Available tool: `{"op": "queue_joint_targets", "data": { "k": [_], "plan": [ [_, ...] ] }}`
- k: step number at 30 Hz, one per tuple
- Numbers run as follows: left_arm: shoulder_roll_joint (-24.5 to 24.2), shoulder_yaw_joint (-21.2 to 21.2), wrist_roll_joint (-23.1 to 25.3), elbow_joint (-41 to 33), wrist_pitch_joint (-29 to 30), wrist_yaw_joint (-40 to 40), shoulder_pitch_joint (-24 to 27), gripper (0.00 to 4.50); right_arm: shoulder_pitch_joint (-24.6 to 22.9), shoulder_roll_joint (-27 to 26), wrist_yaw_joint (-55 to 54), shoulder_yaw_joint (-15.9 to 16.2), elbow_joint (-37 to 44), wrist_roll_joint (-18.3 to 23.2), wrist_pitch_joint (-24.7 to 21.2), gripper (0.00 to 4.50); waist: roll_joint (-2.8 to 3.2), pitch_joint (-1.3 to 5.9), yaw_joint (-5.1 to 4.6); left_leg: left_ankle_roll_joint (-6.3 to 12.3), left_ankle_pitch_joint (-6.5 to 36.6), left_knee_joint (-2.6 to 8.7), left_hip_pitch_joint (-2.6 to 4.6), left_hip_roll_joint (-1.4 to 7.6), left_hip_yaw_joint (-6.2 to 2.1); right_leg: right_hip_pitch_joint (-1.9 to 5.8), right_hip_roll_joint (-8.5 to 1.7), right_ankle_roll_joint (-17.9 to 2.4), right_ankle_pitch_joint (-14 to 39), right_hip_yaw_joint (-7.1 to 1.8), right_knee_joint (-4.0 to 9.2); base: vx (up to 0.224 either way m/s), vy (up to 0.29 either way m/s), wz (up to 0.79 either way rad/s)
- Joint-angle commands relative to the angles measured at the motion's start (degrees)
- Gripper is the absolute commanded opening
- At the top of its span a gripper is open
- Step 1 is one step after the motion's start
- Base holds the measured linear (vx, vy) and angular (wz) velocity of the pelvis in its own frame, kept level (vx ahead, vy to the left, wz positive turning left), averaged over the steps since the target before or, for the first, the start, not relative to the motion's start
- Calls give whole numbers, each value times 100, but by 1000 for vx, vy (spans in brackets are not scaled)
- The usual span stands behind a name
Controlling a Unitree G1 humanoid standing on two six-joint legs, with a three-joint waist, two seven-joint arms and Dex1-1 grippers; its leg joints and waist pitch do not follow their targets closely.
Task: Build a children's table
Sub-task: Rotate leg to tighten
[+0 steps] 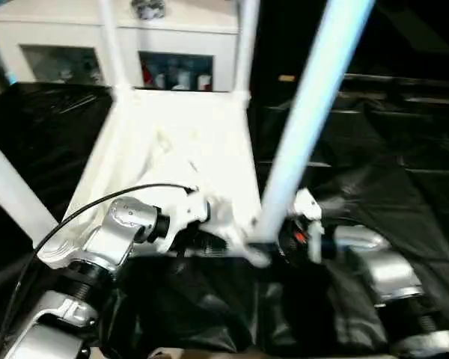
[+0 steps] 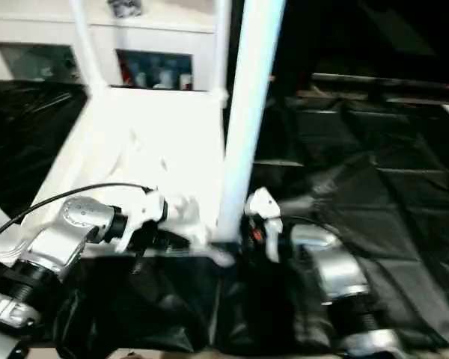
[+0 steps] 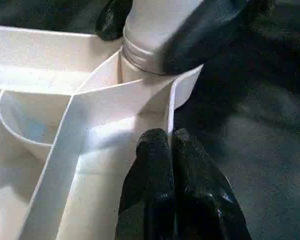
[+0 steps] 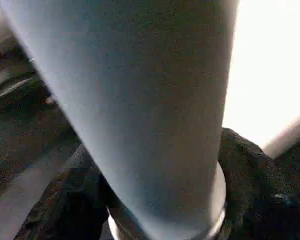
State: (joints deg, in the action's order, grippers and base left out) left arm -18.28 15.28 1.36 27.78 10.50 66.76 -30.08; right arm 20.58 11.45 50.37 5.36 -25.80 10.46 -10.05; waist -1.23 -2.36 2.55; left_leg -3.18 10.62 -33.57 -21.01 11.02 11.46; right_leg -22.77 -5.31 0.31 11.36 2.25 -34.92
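Fingers of our right gripper [image 3: 180, 30] clamp the near-right leg [image 1: 307, 120] just above its corner socket; left gripper [image 3: 172, 150], shut on its rim, holds the upturned tabletop [image 1: 179, 142] on black sheeting. Seating the last leg, we reckon; next: twist/push it home w/ tabletop steadied.

Black plastic sheeting [image 1: 389, 164] over work surface; white glass-front cabinet [image 1: 172, 45] at back w/ items inside.

Light: bright, overexposed on tabletop [image 1: 179, 142]
Glare: upper right, right wrist view
Blur: head views soft, smeared
Dark: black sheet [image 2: 374, 194], little detail
Leg [image 4: 140, 100]: near, out of focus
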Motion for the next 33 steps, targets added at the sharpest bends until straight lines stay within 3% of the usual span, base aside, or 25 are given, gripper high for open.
{"op": "queue_joint_targets", "data": {
  "k": [1, 4, 8, 10, 12, 16, 17, 19, 24, 28, 33],
  "plan": [
    [406, 156, -113, -200, 81, -267, -104, 0, 81, -259, -542, 174, -273, -190, -31, 266, -13, 241, -20, -204, 1932, 495, 66, 220, -164, 162, -314, -910, 2500, -183, 553, 0, 0, 0],
    [696, 293, 44, -375, 284, -687, 9, 0, 158, -846, -1588, -140, -500, -136, -179, 266, -19, 241, -101, -170, 2053, 493, 72, 210, -182, 116, -300, -763, 2708, -188, 595, 0, 0, 0],
    [975, 378, 90, -503, 471, -955, 67, 0, 158, -1141, -1834, 12, -462, -274, -96, 266, -9, 237, -109, -153, 2086, 497, 80, 210, -176, 87, -285, -729, 2652, -191, 608, 0, 0, 0],
    [1074, 407, 77, -563, 529, -1003, 82, 0, 160, -1210, -1771, 75, -455, -298, -3, 336, -13, 246, -109, -128, 2093, 500, 72, 216, -174, 92, -277, -761, 2496, -196, 595, 0, 0, 0],
    [1142, 438, 71, -610, 566, -1007, 86, 0, 178, -1227, -1608, 104, -431, -249, -16, 339, -8, 253, -106, -82, 2010, 498, 68, 215, -156, 97, -262, -839, 2199, -202, 575, 0, 0, 0],
    [1066, 477, 78, -641, 550, -907, 69, 0, 190, -931, -1217, 281, -270, -324, 52, 380, -1, 280, -58, 2, 1703, 473, 59, 210, -122, 134, -247, -989, 1561, -213, 518, 0, 0, 0],
    [956, 479, 55, -643, 478, -738, 69, 0, 160, -689, -749, 341, -100, -236, 30, 380, 19, 285, -43, 95, 1543, 456, 55, 210, -111, 160, -242, -1079, 1243, -211, 491, 0, 0, 0],
    [859, 481, 13, -662, 430, -579, 80, 0, 137, -452, -382, 430, -22, -256, 79, 380, 3, 293, -31, 182, 1373, 443, 27, 209, -114, 201, -246, -1149, 1014, -202, 460, 0, 0, 0],
    [582, 427, -93, -632, 294, -135, 83, 0, 87, 158, 633, 588, 134, -190, 90, 380, 5, 318, -16, 390, 1039, 390, 21, 201, -95, 243, -244, -1389, 448, -191, 396, 0, 0, 0],
    [393, 415, -103, -512, 126, 152, 68, 0, 52, 443, 1262, 608, 327, -10, -49, 380, -1, 298, 13, 441, 1154, 401, 36, 222, -90, 228, -252, -1441, 648, -191, 419, 0, 0, 0],
    [90, 382, -22, -18, -208, 543, -77, 0, 110, 734, 1871, 659, 369, 170, -145, 349, 13, 277, 80, 232, 1509, 433, 90, 240, -90, 185, -260, -1325, 1246, -199, 466, 0, 0, 0]
  ]
}}
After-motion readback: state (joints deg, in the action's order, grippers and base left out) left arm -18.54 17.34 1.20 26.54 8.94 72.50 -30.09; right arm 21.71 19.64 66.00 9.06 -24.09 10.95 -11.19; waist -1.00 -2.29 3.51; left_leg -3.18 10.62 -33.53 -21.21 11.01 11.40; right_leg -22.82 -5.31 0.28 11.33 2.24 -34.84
